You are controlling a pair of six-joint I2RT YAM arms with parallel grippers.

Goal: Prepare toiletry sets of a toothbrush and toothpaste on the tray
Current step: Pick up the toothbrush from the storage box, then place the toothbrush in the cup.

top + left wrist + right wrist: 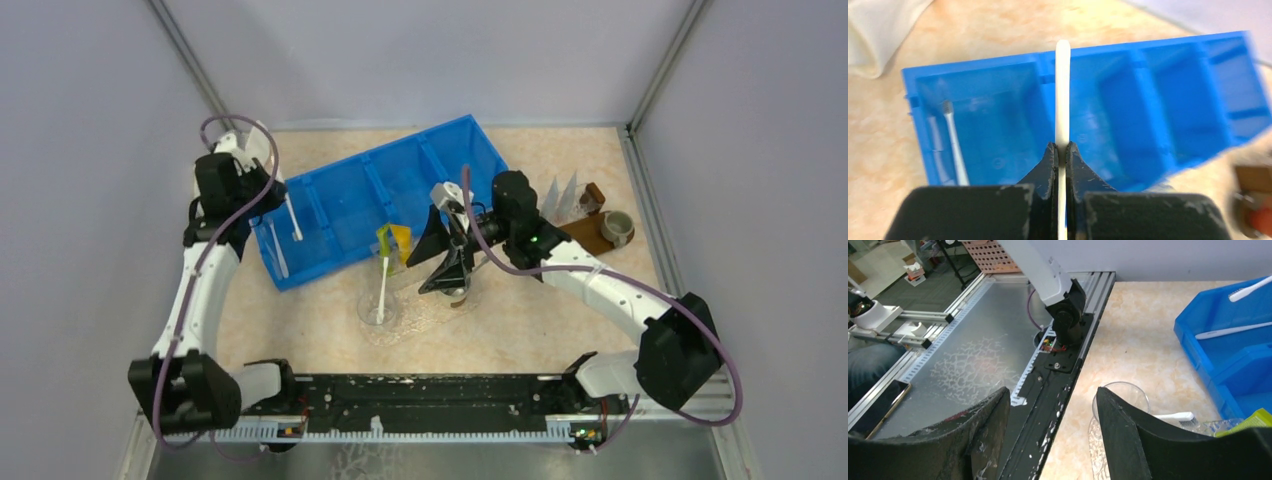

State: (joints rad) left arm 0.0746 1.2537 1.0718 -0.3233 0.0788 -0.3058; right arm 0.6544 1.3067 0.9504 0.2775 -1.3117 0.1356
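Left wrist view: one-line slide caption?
Left arm's black fingers pinch a thin white toothbrush over the blue divided plastic bin; a second toothbrush lies inside.

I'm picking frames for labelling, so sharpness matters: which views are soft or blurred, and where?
Left wrist: the held toothbrush and left hand are crisp; the blue bin blurs toward its right end. Right wrist: the right hand is dark and soft up close, the table sharp. Top external: evenly lit, sharp, though the clear cup barely stands out.
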